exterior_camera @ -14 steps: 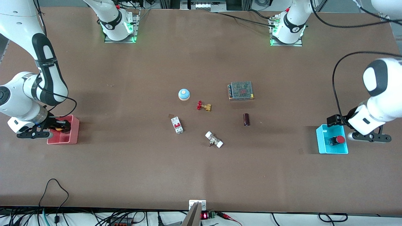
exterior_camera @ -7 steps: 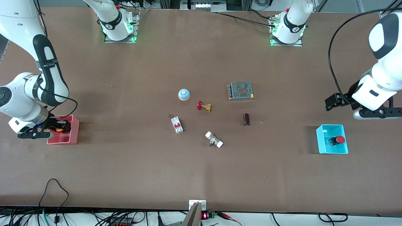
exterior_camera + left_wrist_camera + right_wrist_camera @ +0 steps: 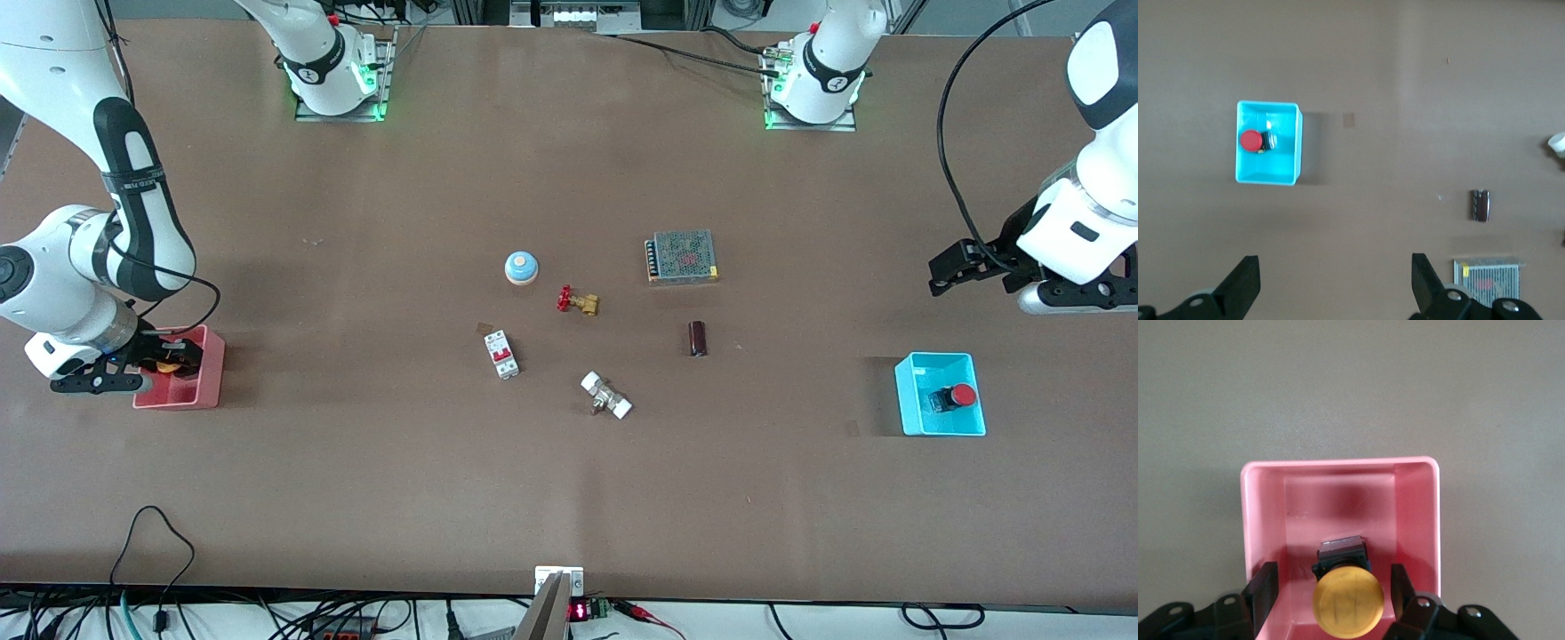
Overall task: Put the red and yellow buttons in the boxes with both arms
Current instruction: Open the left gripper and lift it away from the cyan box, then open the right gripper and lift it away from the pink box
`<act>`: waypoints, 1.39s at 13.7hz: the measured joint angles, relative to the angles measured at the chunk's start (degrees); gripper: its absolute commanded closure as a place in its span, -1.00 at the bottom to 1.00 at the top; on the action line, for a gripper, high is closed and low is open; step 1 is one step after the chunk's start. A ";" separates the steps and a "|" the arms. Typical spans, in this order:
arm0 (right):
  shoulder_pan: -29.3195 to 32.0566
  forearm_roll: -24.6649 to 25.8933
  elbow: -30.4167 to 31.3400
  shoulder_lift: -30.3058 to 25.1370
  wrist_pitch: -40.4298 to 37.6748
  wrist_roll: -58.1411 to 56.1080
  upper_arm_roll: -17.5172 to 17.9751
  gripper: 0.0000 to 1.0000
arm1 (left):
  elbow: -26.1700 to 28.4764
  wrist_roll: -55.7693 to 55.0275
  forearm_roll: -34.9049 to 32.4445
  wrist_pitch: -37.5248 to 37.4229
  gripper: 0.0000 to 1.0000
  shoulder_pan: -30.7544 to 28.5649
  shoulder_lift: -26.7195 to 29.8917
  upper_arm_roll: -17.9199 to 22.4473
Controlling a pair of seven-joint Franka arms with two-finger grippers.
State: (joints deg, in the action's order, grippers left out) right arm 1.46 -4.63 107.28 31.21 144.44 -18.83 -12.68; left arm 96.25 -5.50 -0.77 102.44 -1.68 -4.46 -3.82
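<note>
Matte brown tabletop (image 3: 373,480), cables along the edge nearest the front camera, both arm bases with green lights along the farthest edge.

Toward the right arm's end: pink box (image 3: 206,388) (image 3: 1417,520) on the tabletop. Right tool (image 3: 169,357) (image 3: 1335,593) down in the box mouth, fingers (image 3: 1263,587) spread, one on each side of the yellow button (image 3: 167,363) (image 3: 1348,600) with gaps showing in the right wrist view. Button inside the box, between the fingers, cap toward the wrist camera, black base pointing deeper into the box; whether resting on the floor of the box, cannot tell.

Mid-tabletop clutter, well apart from both boxes: blue-domed button (image 3: 521,267), red-handled valve (image 3: 576,301), white breaker (image 3: 501,353), white-ended fitting (image 3: 606,396), dark cylinder (image 3: 698,338), mesh-topped grey box (image 3: 682,256).

Toward the left arm's end: cyan box (image 3: 909,400) (image 3: 1286,143) on the tabletop, red button (image 3: 954,396) (image 3: 1256,141) lying on its side in it, long axis across the box, cap toward the left arm's end, base toward mid-table. Left tool (image 3: 942,271) (image 3: 1331,283) raised over bare tabletop, fingers wide apart, nothing between them; cyan box nearer to the front camera, well apart from this tool.
</note>
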 measured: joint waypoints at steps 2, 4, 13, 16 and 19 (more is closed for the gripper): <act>-0.13 0.00 -0.41 -0.28 -0.05 0.00 0.18 -0.68 | -0.45 -0.04 0.00 -2.03 -1.00 0.00 0.00 -0.02; -0.18 0.00 -0.80 -1.03 -0.97 0.00 0.26 -0.72 | -0.62 -0.22 0.00 -2.57 -1.00 0.00 0.00 -0.02; -3.14 -0.24 -2.18 -16.49 -22.80 0.09 0.93 -1.00 | -2.08 -0.76 0.02 -4.46 -1.00 -0.76 0.03 0.01; -6.32 -0.46 -2.41 -24.26 -31.24 6.73 4.14 -1.00 | -2.94 -0.68 0.03 -5.55 -1.00 -0.94 0.40 0.01; -7.04 0.80 -7.15 -27.00 -39.93 18.34 11.66 -1.00 | -3.27 2.63 0.03 -7.95 -1.00 -1.00 2.21 0.00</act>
State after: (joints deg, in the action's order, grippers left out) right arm -5.59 -3.82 100.14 4.20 104.51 -0.50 -1.02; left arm 92.98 -2.87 -0.74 94.49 -2.68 -2.25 -3.82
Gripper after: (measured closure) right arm 0.000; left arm 0.000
